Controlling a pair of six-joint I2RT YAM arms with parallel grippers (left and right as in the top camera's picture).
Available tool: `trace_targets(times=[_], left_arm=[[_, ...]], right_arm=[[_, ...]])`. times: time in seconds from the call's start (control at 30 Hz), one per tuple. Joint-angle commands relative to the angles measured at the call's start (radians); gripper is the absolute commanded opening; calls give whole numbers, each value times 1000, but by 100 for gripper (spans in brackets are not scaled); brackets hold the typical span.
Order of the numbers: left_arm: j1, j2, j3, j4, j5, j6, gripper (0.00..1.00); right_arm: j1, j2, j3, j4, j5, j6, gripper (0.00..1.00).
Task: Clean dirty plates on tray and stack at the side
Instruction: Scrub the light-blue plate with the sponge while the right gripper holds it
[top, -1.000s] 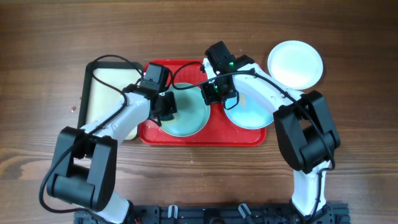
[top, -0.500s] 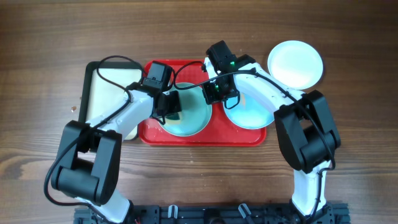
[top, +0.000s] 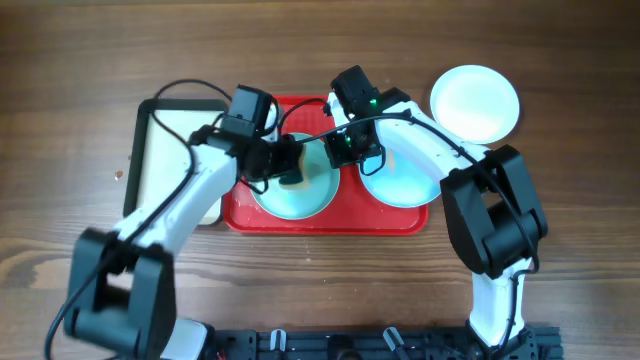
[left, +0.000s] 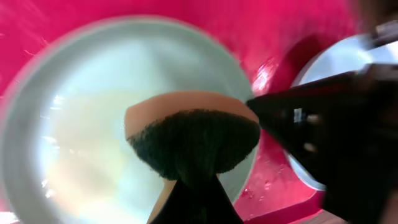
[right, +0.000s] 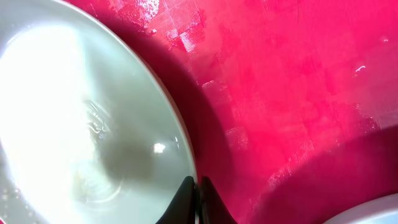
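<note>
The red tray (top: 240, 215) holds two pale blue plates, the left one (top: 310, 200) and the right one (top: 405, 185). A white plate (top: 475, 103) lies on the table beyond the tray's far right corner. My left gripper (top: 288, 165) is shut on a sponge (left: 193, 134), tan with a dark green scrub face, and holds it above the left plate (left: 81, 124). My right gripper (top: 340, 152) is shut on that plate's right rim (right: 186, 155), with the fingertips (right: 186, 196) pinched over its edge. The tray floor (right: 298, 93) shows red and wet beside it.
A cream tray with a black rim (top: 165, 150) sits against the red tray's left side. Both arms cross over the red tray's far half, close together. The right arm's dark gripper body (left: 329, 124) fills the right side of the left wrist view.
My left gripper has lifted the sponge off the left plate, toward the right gripper. The right gripper has stayed on the rim.
</note>
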Motion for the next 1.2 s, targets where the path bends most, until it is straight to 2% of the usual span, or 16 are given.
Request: trace_targets(times=[0.0,0.13,0.6,0.7,0.9,1.17], left_arm=[[6,-46,20,-53,-144,-3,4],[5,-20,15,-113,-261,-80,4],[-33,186,-34,-27,-274,-188,4],[-58,224,-34,-8,-245,-191,4],[-93,240,-34,60,-58,-190,4],[-98,224,-20,62,19,-182,4]], right_arm=[[7,-8,-8,4,-15,1,4],[7,-8,-7,5,-16,1,4],[7,-8,-7,5,-16,1,4],[7,-8,-7,5,-16,1,4],[7,-8,-7,4,-16,1,4],[7,-8,-7,3,-15,1,4]])
